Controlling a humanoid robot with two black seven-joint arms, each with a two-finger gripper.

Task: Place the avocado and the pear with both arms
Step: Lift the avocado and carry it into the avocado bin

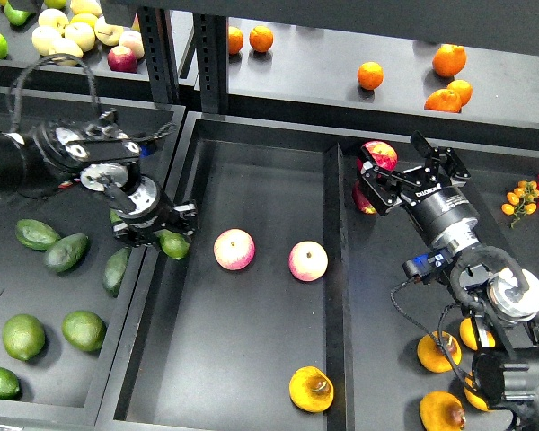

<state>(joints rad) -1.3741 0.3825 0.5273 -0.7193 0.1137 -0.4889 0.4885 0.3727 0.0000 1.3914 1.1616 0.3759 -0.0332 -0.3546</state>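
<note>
Just avocado (174, 244) within left hand (158, 235)

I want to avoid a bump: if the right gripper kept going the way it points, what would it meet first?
Probably the red apple just beyond the right gripper, whose fingers point up-left towards it; depth is unclear, so it might pass above.

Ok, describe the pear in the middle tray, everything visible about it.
The pear is a squat, lumpy yellow-orange fruit with a matte skin and a brown sunken spot facing up and slightly right. It lies on the black floor of the middle tray, near the front right corner, close to the divider wall without clearly touching it. Nothing holds it: no hand is near, and the two pink-yellow apples lie apart, farther back in the same tray.
</note>
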